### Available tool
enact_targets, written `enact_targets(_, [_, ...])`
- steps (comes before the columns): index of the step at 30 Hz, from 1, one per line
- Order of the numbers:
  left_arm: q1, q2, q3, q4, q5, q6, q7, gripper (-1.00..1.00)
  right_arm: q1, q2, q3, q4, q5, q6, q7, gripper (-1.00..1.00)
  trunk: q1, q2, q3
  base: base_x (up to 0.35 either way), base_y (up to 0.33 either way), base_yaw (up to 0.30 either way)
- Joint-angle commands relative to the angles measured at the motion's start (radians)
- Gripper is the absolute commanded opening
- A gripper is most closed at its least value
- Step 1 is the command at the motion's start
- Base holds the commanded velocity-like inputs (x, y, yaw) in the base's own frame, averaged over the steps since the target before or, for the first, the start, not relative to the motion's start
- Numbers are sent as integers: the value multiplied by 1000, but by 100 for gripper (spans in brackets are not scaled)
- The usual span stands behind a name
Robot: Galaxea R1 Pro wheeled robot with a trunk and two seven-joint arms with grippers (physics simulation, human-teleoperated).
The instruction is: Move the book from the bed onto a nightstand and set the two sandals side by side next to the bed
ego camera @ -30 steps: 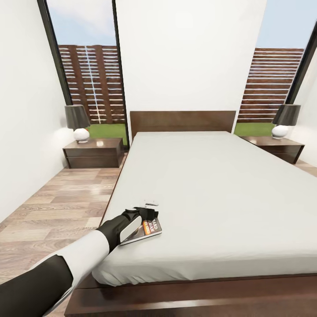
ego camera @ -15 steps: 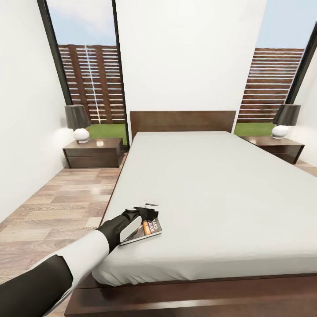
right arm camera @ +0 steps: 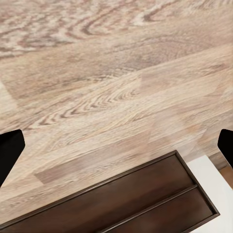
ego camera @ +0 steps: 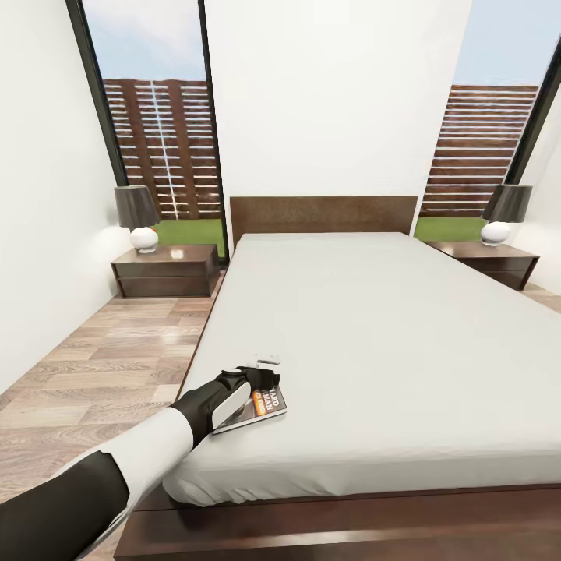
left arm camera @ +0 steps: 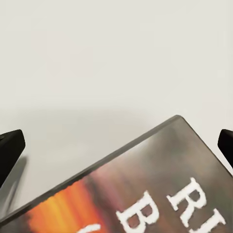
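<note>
The book (ego camera: 267,404), a thin dark paperback with an orange band and white lettering, lies flat on the bed (ego camera: 374,327) near its front left corner. My left gripper (ego camera: 261,375) hovers just over the book's left part, open, with nothing held. In the left wrist view the book's cover (left arm camera: 145,189) lies below the gripper (left arm camera: 116,145), whose dark fingertips (left arm camera: 9,145) stand wide apart. The right gripper (right arm camera: 116,145) is open above the wood floor beside a dark wooden cabinet. The sandals are out of view.
A dark nightstand (ego camera: 165,273) with a black-shaded lamp (ego camera: 139,218) stands left of the headboard, and a second nightstand (ego camera: 491,261) with a lamp (ego camera: 502,214) at the right. Wood-plank floor (ego camera: 101,366) runs along the bed's left side to the white wall.
</note>
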Motion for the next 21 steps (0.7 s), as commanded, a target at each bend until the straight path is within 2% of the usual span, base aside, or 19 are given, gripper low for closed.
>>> enact_targets(1, [9,1,-7,16,21,0,9,100,0,0,-6,2,0,-8,0,100,0,0,-1,0,0,0])
enact_targets(9, [9,1,-8,17,18,0,9,100,0,0,-7,2,0,-8,0,100,0,0,-1,-46,0,0])
enact_targets(17, [10,0,-6,17,-29,0,9,100,0,0,-7,2,0,-8,0,100,0,0,-1,-62,0,0])
enact_targets(21, [10,-1,-5,17,-38,0,9,100,0,0,-7,2,0,-8,0,100,0,0,-1,-23,0,0])
